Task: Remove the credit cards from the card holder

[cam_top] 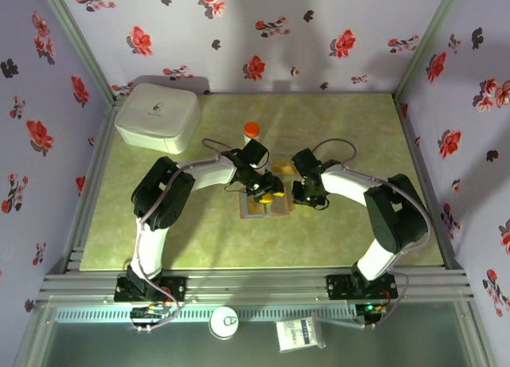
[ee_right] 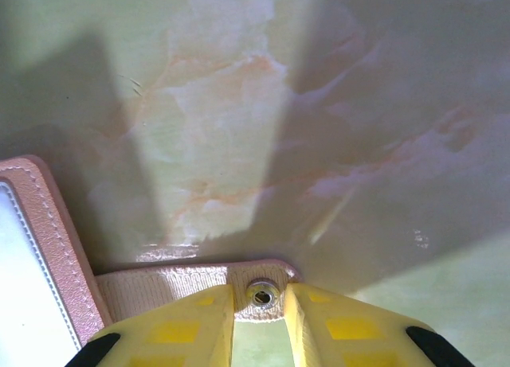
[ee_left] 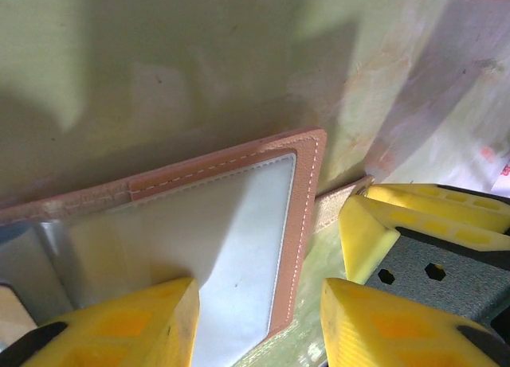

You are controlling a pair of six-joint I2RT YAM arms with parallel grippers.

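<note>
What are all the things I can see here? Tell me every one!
table: one, green marbled, under everything.
box: one, white, the table's far left corner.
orange-capped jar: one, mid-table, beyond the arms.
card holder: one, pinkish-brown, lying open mid-table.
yellowish card: one, it seems, just beyond the card holder.
round thing: one, white, in front of the table.
packet: one, white, beside the round thing.
left gripper: one, yellow fingers apart, astride the card holder's edge.
right gripper: one, yellow fingers, at the card holder's clasp strap.
</note>
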